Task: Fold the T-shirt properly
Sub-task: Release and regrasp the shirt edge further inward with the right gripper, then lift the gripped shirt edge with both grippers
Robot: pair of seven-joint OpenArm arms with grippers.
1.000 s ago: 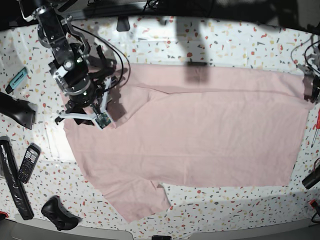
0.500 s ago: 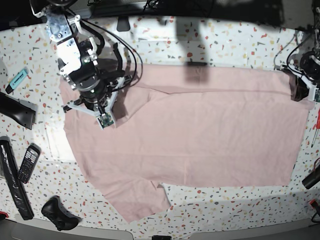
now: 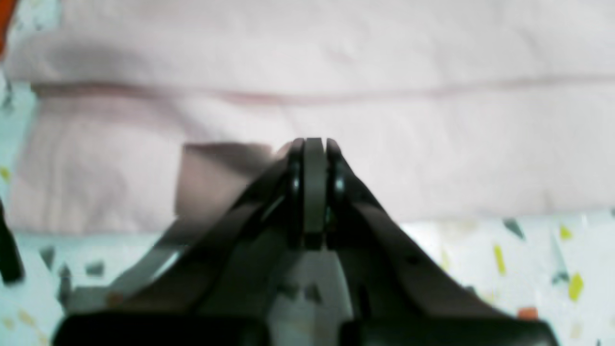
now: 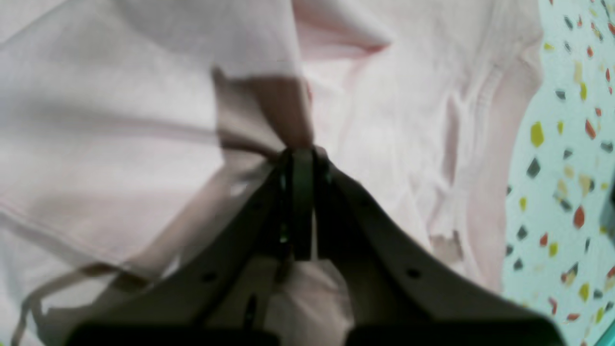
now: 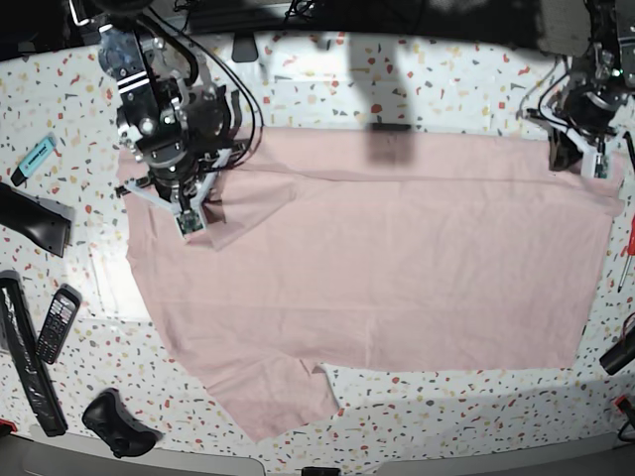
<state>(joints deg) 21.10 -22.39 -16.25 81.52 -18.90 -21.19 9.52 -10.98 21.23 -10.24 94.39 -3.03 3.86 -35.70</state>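
A white terrazzo tabletop (image 5: 327, 84) speckled with red, yellow and grey chips fills the base view, with dark clutter along its far edge.

The right gripper (image 4: 301, 156) has its two black fingers pressed together, and a peak of pale pink fabric rises from between their tips, so it is clamped on the large pale pink cotton T-shirt (image 5: 397, 258). In the base view this gripper (image 5: 187, 220) sits over the shirt's far corner on that view's left, where the cloth is drawn up into folds and a flap lies turned over beside it. A ribbed hem of the shirt (image 4: 485, 158) runs beside the speckled table (image 4: 567, 158) on the wrist view's right.

The left gripper (image 3: 314, 144) also has its fingers closed flat against each other; its tips lie over the shirt's (image 3: 336, 72) folded edge, but the blurred picture does not show whether cloth is caught between them. In the base view it (image 5: 573, 151) stands at the shirt's far corner on that view's right.

The shirt lies spread across the middle of the table, plain side up, one sleeve pointing toward the near edge. On the left rest a black remote control with grey buttons (image 5: 57, 322), a black game controller (image 5: 117, 424) and a turquoise marker (image 5: 36, 154).
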